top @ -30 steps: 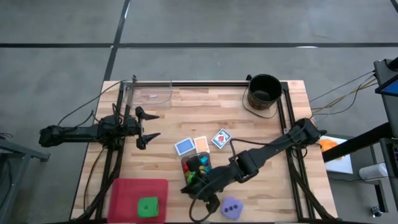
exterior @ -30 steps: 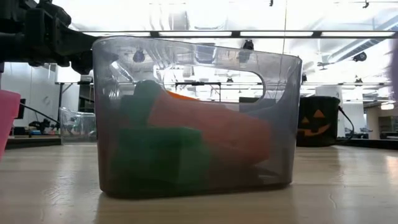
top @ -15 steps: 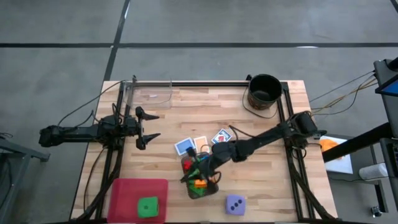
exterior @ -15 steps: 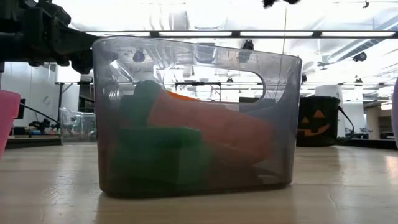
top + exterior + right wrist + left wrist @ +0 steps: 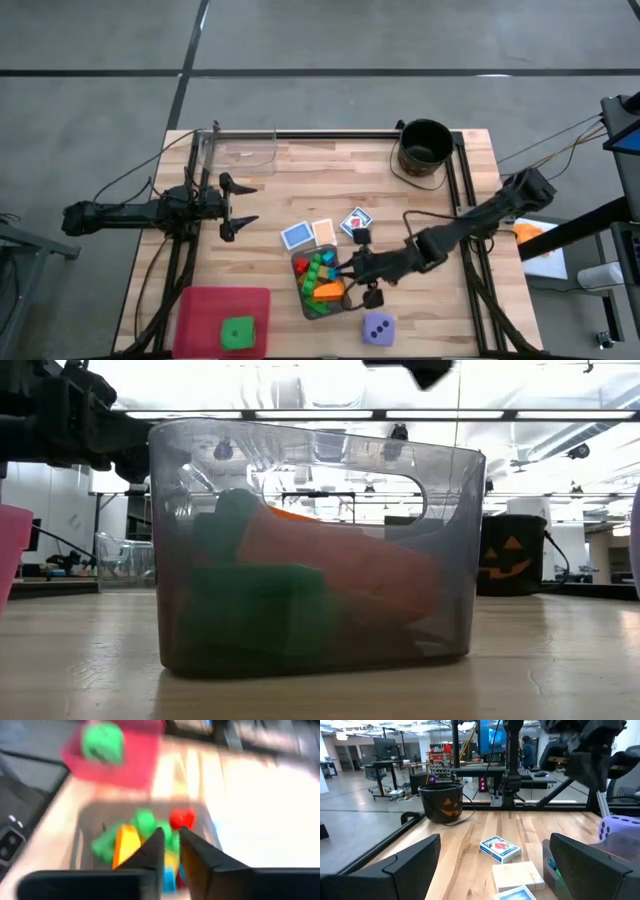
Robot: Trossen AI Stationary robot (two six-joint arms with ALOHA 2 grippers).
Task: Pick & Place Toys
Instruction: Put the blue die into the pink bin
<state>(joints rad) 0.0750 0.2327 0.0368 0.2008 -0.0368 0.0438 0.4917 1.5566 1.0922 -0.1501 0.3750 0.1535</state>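
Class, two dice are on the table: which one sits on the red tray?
The green die sits on the red tray, in the near left corner. The purple die rests on bare wood beside the grey tray.
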